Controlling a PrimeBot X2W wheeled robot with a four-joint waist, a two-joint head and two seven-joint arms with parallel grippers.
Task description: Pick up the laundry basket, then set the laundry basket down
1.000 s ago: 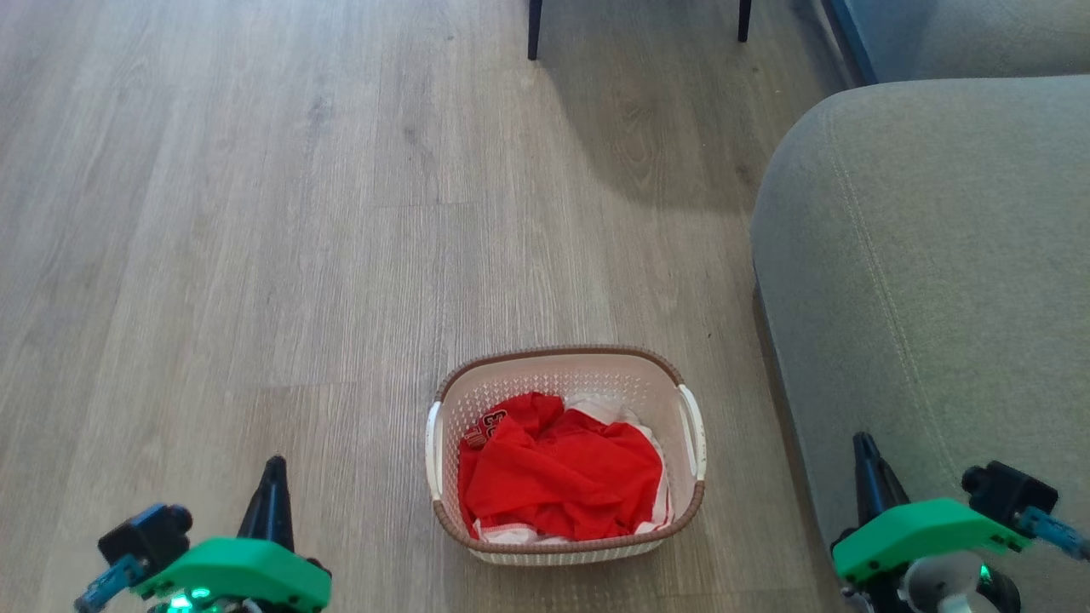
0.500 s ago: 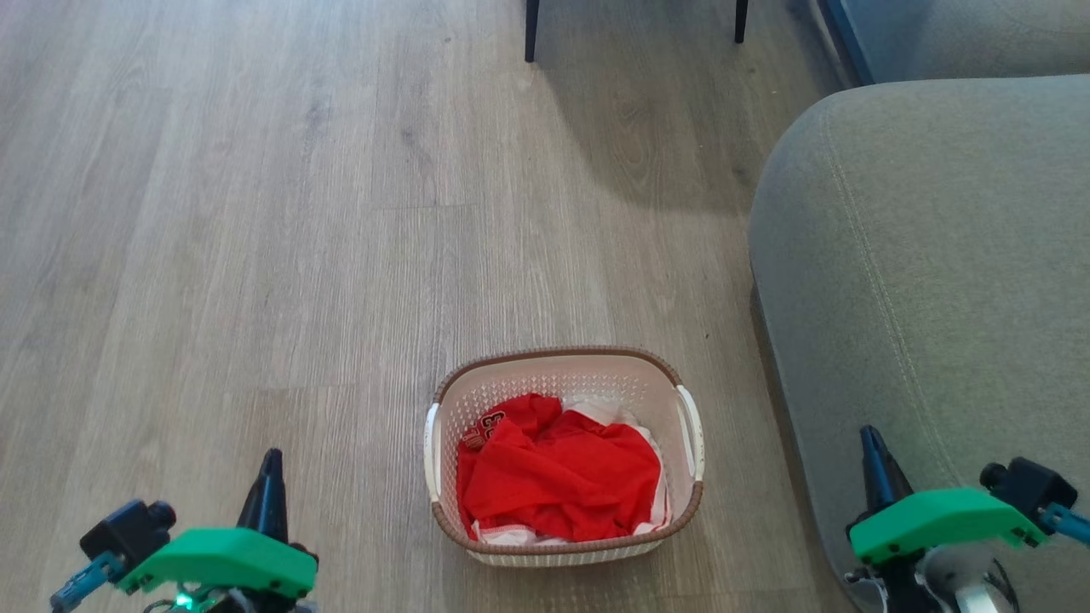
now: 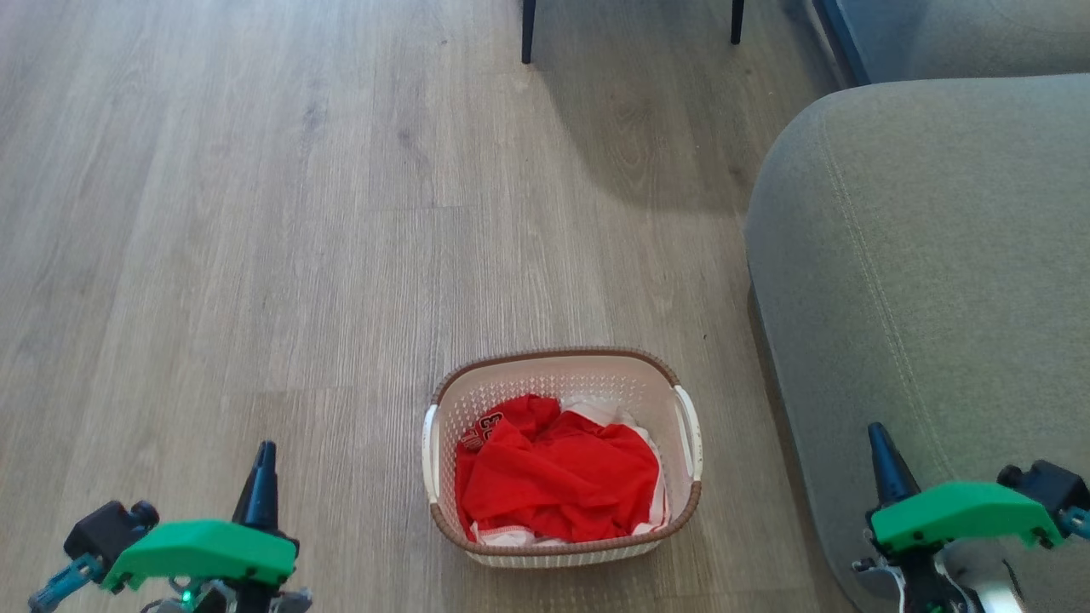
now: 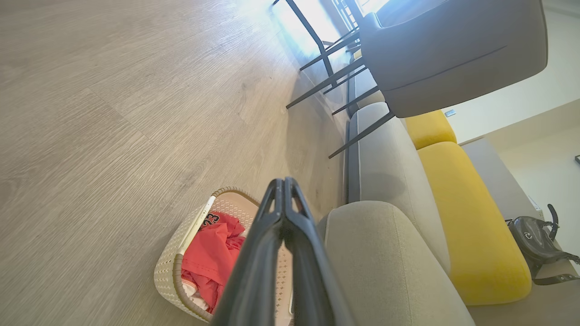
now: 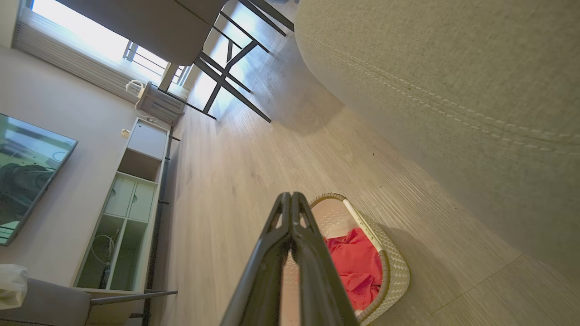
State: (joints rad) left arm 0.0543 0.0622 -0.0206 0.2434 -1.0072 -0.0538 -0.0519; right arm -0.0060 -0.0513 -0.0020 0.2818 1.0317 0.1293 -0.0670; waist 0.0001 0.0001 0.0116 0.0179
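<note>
We see the cream-white perforated plastic laundry basket [image 3: 558, 352] w/ brown woven-look rim + 2 white side handles, sitting on the grey wood-plank floor [image 3: 255, 255] near the grey fabric sofa arm [image 3: 920, 255]. Crumpled red garment [image 3: 553, 477] lies inside. Left gripper [image 3: 264, 451] is low on basket's left, fingers pressed together, nothing held. Right gripper [image 3: 877, 438] is low on its right, in front of sofa arm, fingers likewise together, empty. Both well apart from basket.

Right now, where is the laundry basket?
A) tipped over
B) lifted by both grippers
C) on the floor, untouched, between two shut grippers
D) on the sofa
C: the laundry basket stands upright on the floor, with the left gripper and right gripper shut and apart from it on either side.
</note>
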